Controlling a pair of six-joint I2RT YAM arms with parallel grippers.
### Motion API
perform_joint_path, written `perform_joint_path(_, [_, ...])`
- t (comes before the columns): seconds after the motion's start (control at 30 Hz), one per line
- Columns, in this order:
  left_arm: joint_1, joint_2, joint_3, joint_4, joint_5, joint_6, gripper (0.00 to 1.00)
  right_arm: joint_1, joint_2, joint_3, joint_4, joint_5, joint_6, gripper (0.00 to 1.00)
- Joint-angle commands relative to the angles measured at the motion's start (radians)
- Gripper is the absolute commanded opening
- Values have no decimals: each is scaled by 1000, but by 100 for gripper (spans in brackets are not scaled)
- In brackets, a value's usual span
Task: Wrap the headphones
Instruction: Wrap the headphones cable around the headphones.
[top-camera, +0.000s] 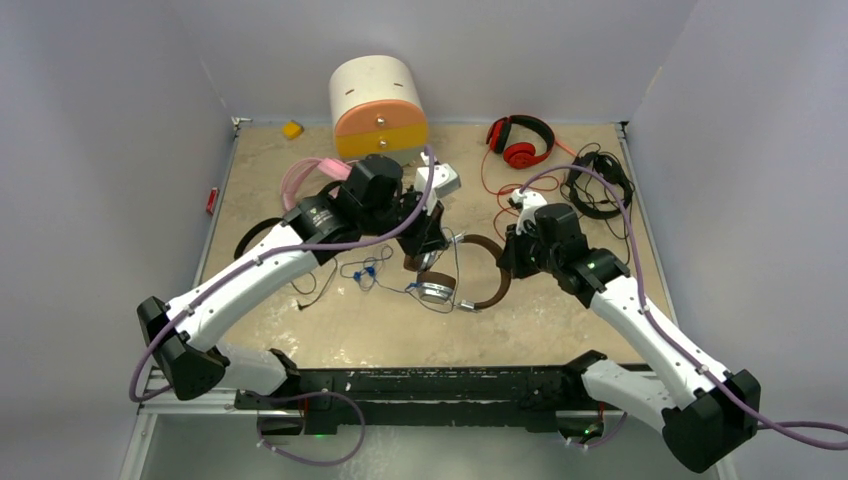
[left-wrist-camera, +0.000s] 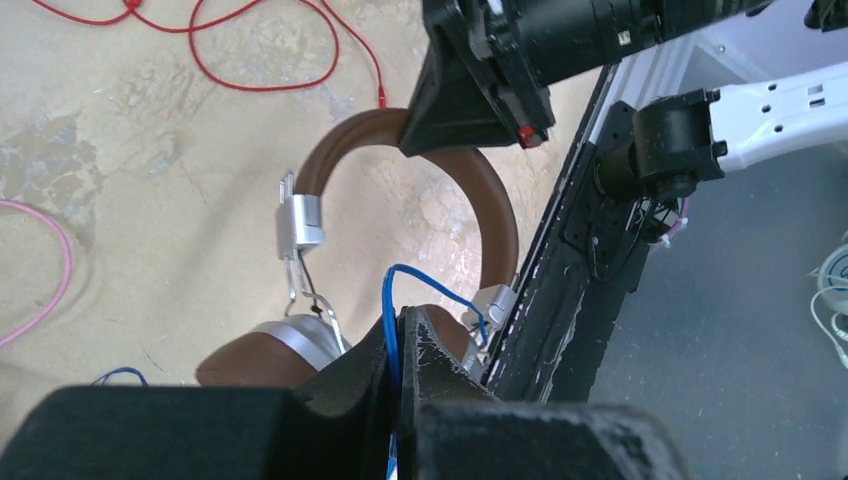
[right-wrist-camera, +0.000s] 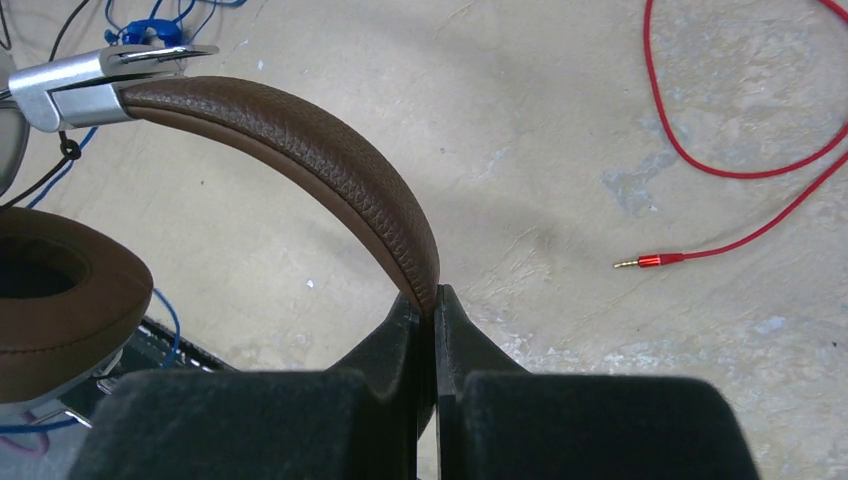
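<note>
The brown headphones (top-camera: 493, 290) with silver hinges lie mid-table, their thin blue cable (top-camera: 365, 270) tangled to the left. My right gripper (right-wrist-camera: 436, 298) is shut on the brown leather headband (right-wrist-camera: 330, 170); in the left wrist view it (left-wrist-camera: 470, 100) grips the top of the band (left-wrist-camera: 495, 220). My left gripper (left-wrist-camera: 401, 318) is shut on the blue cable (left-wrist-camera: 392, 300), just above a brown ear cup (left-wrist-camera: 260, 355). Red headphones (top-camera: 520, 140), black headphones (top-camera: 600, 185) and pink headphones (top-camera: 310, 175) lie at the back. Another black pair (top-camera: 255, 235) lies partly hidden under my left arm.
The white-orange-yellow drawer box (top-camera: 380, 105) stands at the back centre, a small yellow object (top-camera: 292, 129) to its left. A loose red cable with its plug (right-wrist-camera: 650, 261) lies right of the brown headband. A black rail (top-camera: 450, 385) runs along the near edge.
</note>
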Motion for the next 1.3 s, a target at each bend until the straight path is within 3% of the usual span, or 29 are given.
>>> perform_joint_path(0.0, [87,13,67,27,138,19,0,4,-22,1,32,-96,-5,0])
perform_joint_path(0.23, [253,72,97,30,272,-11,0,10,-30,10,23,-178,-12,0])
perform_joint_path(0.5, [346,115,43,110,386,-59,0,10,-83,41,-13,-219,-17,0])
perform_joint_path(0.63, [352,82,32,128,501,-80,0,10,-67,67,-80,-56,15,0])
perform_joint_path(0.77, [352,26,31,71,501,-72,0,10,-46,86,-130,133,73,0])
perform_joint_path(0.87, [352,6,31,24,509,-64,0,10,-39,93,-136,193,93,0])
perform_joint_path(1.1, [352,39,85,-109,397,13,0,10,-29,136,-162,239,78,0])
perform_joint_path(1.27, [352,75,149,-217,299,75,0,10,-26,174,-255,416,119,0])
